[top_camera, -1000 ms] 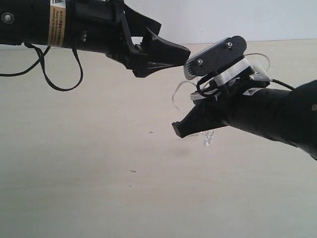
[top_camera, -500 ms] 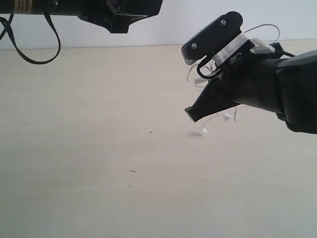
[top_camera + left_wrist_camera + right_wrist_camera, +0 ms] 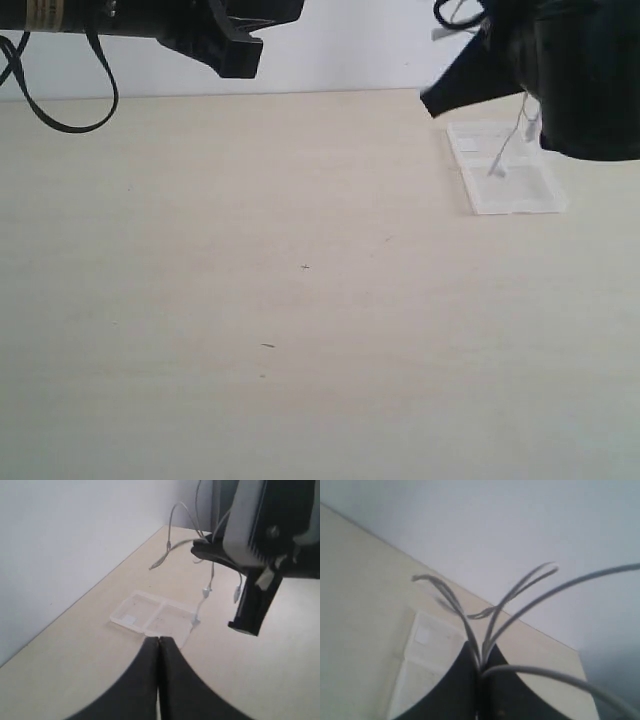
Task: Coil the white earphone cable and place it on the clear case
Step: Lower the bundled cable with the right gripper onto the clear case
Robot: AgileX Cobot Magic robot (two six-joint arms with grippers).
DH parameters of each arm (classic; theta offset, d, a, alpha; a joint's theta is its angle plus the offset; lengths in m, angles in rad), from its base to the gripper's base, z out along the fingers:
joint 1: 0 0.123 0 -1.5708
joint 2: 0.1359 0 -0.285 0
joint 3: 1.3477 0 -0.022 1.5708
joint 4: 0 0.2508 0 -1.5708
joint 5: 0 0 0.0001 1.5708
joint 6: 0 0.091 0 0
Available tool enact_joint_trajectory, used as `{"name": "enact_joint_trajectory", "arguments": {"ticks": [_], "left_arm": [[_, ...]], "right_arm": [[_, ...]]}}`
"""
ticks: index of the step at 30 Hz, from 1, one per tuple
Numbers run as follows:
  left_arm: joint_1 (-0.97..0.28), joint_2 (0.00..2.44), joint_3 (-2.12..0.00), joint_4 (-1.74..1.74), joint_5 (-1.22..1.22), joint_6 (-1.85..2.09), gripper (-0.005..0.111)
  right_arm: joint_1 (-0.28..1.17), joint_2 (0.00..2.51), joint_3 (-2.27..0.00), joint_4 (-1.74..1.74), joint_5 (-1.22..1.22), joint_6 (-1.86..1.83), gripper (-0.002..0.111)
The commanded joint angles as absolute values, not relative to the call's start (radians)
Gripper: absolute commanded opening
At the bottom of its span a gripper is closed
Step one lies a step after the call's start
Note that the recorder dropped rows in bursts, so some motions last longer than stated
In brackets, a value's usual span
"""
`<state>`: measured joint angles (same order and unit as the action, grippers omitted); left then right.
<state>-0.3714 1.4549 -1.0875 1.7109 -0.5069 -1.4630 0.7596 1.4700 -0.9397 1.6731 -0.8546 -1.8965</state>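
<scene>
Furthest left of the clear case (image 3: 505,172), the left gripper (image 3: 158,641) hangs high in the air, well apart from it. Its two fingers are pressed flat together with nothing between them. Below lies the pale table (image 3: 300,300). The case rests flat on it with both halves spread side by side, close to the wall. High above the case is my right gripper (image 3: 480,666), clamped tight on the white earphone cable (image 3: 169,544). Several loops of wire fan out from between its fingers. Thin strands with the earbuds hang down from the grip toward the case. One strand reaches down to a corner of the nearer half, though I cannot tell whether it touches the plastic.
</scene>
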Motion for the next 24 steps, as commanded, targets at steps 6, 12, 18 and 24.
{"name": "enact_joint_trajectory", "arguments": {"ticks": [6,12,18,24], "left_arm": [[-0.369,1.448,-1.091,1.744,-0.519,-1.527,0.0],[-0.346,1.448,-1.091,1.744,-0.5,-1.527,0.0],[-0.316,1.448,-1.091,1.744,-0.511,-1.56,0.0],[-0.316,1.448,-1.091,1.744,-0.521,-1.56,0.0]], "right_arm": [[0.671,1.357,-0.884,1.15,-0.42,-0.99,0.0],[0.491,1.376,-0.948,1.081,0.126,-0.915,0.0],[0.371,1.427,-1.076,0.889,0.5,-0.754,0.0],[0.366,1.521,-1.316,0.239,0.848,-0.248,0.0]]}}
